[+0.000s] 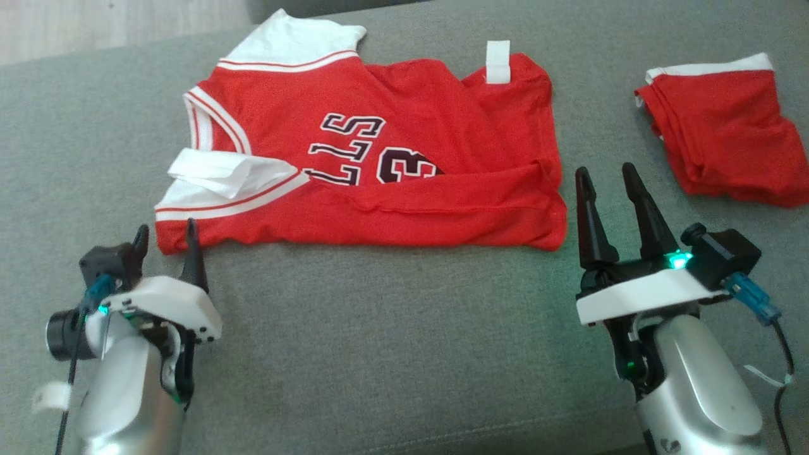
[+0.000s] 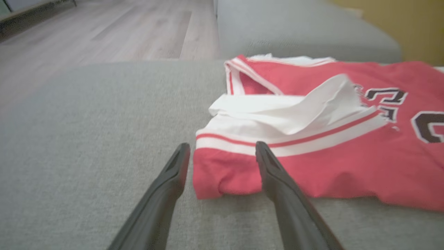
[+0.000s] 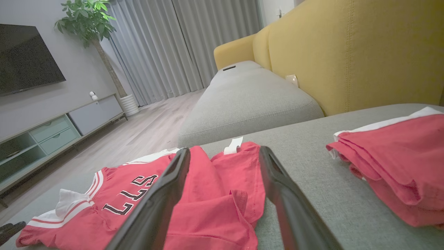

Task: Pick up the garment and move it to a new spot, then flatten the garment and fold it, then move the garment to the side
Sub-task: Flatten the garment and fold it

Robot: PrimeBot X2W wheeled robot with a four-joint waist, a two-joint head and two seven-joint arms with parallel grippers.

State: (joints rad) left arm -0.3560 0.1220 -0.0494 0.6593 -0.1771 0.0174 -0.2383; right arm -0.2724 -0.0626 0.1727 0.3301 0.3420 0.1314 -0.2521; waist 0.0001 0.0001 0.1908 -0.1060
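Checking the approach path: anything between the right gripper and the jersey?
No. In the head view a narrow strip of bare grey cushion separates the open right gripper from the right edge of the jersey.

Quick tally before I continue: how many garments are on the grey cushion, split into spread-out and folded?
Spread-out red fabric jersey with white trim and dark lettering: 1
Folded red fabric garment with a white edge: 1
Total: 2
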